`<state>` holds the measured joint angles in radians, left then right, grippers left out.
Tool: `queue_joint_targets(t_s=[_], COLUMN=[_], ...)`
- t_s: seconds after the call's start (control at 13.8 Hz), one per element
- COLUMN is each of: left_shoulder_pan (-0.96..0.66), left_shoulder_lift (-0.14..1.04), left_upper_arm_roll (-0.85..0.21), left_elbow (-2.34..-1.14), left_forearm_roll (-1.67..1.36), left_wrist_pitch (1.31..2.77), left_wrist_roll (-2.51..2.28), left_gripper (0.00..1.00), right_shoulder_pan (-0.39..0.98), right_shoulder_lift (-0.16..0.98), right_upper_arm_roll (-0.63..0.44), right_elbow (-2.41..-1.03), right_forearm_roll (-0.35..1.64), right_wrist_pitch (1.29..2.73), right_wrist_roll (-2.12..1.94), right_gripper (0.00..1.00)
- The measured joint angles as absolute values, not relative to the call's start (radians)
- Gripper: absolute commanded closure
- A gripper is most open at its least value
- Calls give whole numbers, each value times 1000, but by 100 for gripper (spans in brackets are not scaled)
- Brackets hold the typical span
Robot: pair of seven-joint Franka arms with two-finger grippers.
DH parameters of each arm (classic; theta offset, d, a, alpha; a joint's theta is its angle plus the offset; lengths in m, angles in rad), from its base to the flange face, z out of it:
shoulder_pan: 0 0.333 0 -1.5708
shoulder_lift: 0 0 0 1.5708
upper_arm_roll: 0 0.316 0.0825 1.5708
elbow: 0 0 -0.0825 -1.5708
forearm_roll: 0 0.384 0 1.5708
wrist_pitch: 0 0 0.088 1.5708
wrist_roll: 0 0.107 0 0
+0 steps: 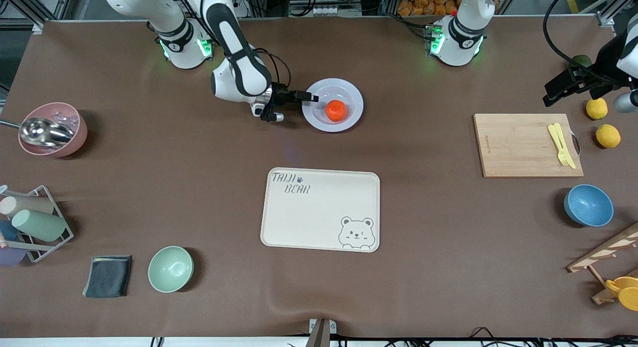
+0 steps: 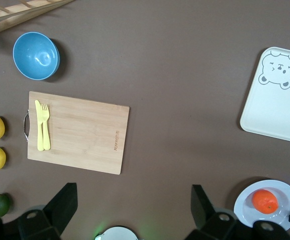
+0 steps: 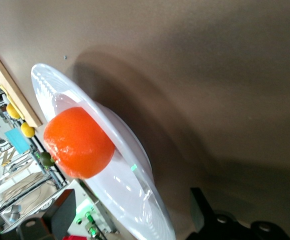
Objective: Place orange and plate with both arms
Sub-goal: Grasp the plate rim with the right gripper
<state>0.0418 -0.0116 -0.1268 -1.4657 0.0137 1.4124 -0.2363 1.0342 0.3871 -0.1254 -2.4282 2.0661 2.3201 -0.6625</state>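
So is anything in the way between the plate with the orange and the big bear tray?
Nothing visible. Only bare brown tablecloth lies between the plate, holding the orange, and the bear tray nearer the front camera. The open right gripper sits at the plate's rim.

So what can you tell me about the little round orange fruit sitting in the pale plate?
The small round red-orange fruit is bright, smooth-skinned and slightly flattened, with a faint dimple on top. It looks whole and unpeeled. It rests in the hollow of the round pale lavender-white plate, a bit off centre, touching only the plate. The plate lies flat on the brown table, farther from the front camera than the cream bear tray. The right gripper is at the plate's rim, not touching the fruit.
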Motion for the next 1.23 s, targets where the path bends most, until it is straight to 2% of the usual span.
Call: queue_joint_targets(t_s=[0.22, 0.29, 0.36, 0.43, 0.51, 0.8, 1.23], left_shoulder_pan=[44, 43, 42, 42, 42, 42, 42], left_shoulder_lift=[-12, -12, -12, -13, -13, -12, -8], left_upper_arm_roll=[-128, -134, -148, -161, -170, -173, -173], left_elbow=[-1466, -1465, -1464, -1464, -1464, -1464, -1468], left_forearm_roll=[40, 64, 78, 82, 86, 86, 57], left_wrist_pitch=[1414, 1414, 1414, 1414, 1414, 1430, 1479], left_wrist_roll=[-236, -236, -236, -236, -236, -236, -236], left_gripper=[0, 0, 0, 0, 0, 0, 0], right_shoulder_pan=[1063, 1067, 1069, 1069, 1070, 1120, 1137], right_shoulder_lift=[404, 410, 414, 418, 420, 420, 418], right_upper_arm_roll=[-125, -125, -125, -125, -125, -124, -127], right_elbow=[-2404, -2398, -2394, -2391, -2390, -2365, -2326], right_forearm_roll=[2099, 2101, 2101, 2101, 2101, 2109, 2159], right_wrist_pitch=[2335, 2338, 2341, 2344, 2353, 2480, 2501], right_wrist_roll=[-662, -662, -662, -662, -662, -662, -659], right_gripper=[0, 15, 54, 88, 100, 100, 100])
